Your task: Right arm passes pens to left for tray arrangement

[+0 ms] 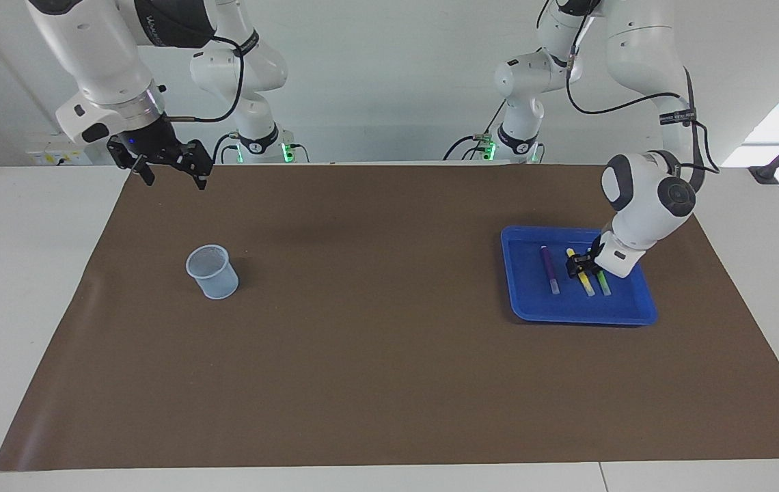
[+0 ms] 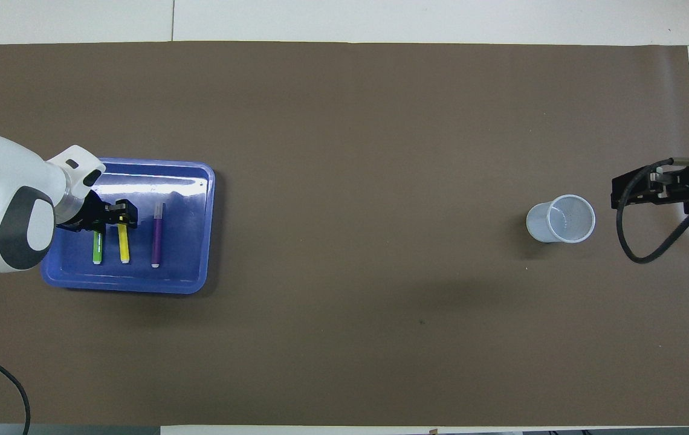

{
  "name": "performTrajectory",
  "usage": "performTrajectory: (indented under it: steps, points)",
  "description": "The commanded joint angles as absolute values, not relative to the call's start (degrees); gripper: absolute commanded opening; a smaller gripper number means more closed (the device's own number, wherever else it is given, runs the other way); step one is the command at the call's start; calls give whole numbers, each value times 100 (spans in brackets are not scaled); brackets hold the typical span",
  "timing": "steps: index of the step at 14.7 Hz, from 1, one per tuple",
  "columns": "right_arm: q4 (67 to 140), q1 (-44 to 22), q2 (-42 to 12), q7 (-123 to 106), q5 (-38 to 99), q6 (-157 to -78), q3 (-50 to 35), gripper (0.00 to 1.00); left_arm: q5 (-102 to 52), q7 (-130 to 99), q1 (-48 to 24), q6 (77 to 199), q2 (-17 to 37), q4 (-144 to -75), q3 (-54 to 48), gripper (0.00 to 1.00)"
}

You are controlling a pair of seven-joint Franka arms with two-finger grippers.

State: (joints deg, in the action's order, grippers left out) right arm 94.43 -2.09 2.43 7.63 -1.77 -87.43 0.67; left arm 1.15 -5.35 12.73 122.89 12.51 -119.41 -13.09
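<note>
The left gripper (image 1: 575,266) is low in the blue tray (image 1: 526,301), jaws parted astride the yellow pen (image 1: 585,280), which lies between the green pen (image 1: 603,283) and purple pen (image 1: 549,268). The right gripper (image 1: 169,174) hangs wide open over the brown mat's (image 1: 376,355) edge, beyond the translucent cup (image 1: 213,272).

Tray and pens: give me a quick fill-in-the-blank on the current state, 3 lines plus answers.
1. The blue tray holds ____ pens.
2. The pen lying between the purple pen and the green pen is ____.
3. The left hand is low over the ____ pen's end nearer to the robots.
4. The translucent cup stands toward the ____ arm's end of the table.

Answers: three; yellow; yellow; right
</note>
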Motion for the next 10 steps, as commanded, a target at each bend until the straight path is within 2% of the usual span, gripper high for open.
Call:
performTrajectory:
  steps: [1, 6, 10]
  points:
    - [9466, -229, 299, 695, -176, -8693, 88, 100, 229, -483, 1292, 11369, 1195, -11323, -1353, 100]
    - [9475, -211, 308, 694, -176, -8692, 88, 100, 106, -571, 1230, 9592, 906, -10004, -1371, 100]
    - [9475, -185, 308, 686, -176, -8692, 88, 100, 36, -729, 1195, 9001, 143, -9773, -1424, 100]
